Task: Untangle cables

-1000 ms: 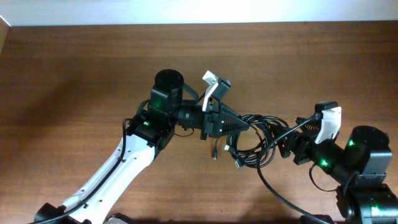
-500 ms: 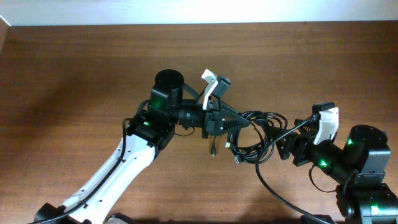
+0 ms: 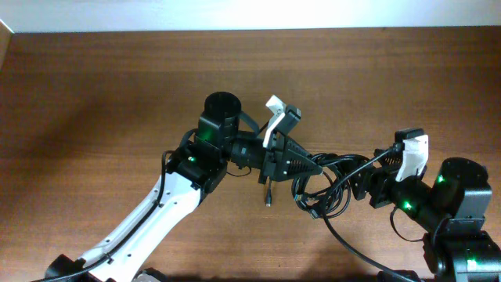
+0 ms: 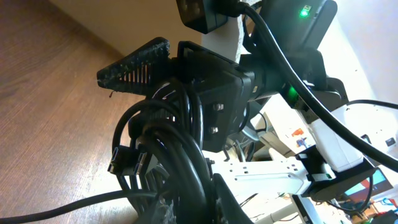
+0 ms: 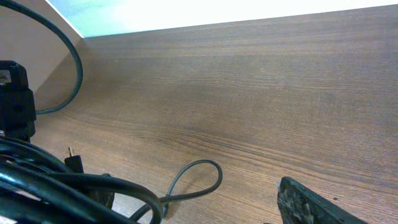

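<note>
The cables [image 3: 333, 192] are a bundle of thin black loops hanging well above the table between my two grippers. Small plug ends [image 3: 268, 197] dangle on the bundle's left. My left gripper [image 3: 313, 166] is shut on the bundle; in the left wrist view the cords [image 4: 180, 155] run down between its fingers [image 4: 199, 210]. My right gripper [image 3: 362, 182] sits at the bundle's right edge and shows in the left wrist view [image 4: 205, 87]. In the right wrist view only one finger [image 5: 311, 205] shows, far right, with a wide gap to the cables [image 5: 74, 186] and a small loop [image 5: 199, 174].
The brown wooden table [image 3: 117, 94] ends at a white wall along the far edge. The left arm's white link [image 3: 149, 211] crosses the front left. A thicker black robot wire [image 3: 344, 239] trails from the right arm [image 3: 454, 196] toward the front.
My left gripper has moved a little right and down with the bundle, closer to the right gripper. The loops and plug ends shifted with it. The right arm has stayed put.
</note>
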